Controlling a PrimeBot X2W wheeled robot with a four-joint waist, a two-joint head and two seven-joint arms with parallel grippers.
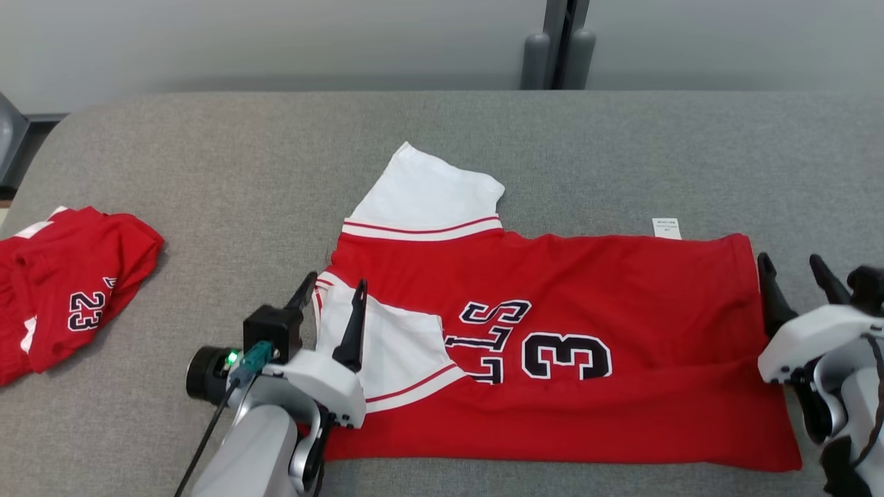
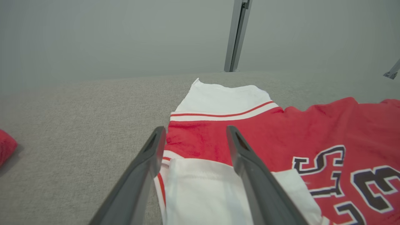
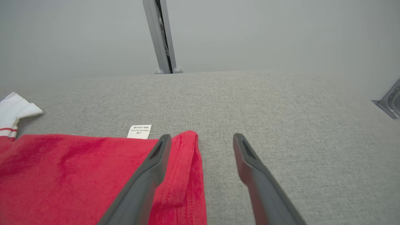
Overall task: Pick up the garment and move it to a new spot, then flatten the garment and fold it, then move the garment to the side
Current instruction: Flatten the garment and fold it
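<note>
Head view: forward and down, mid-range, whole red jersey on grey table. Left wrist: low, close, over white sleeve; right wrist: low, close, over hem, both facing far wall. Shared across all: jersey, table, wall post.

Wide-spread tool above red jersey

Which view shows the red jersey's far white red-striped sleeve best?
Head view: the white fabric sleeve with red stripe lies whole, seen from above. Left wrist view shows it whole but foreshortened; right wrist view catches its corner at the left edge.
</note>
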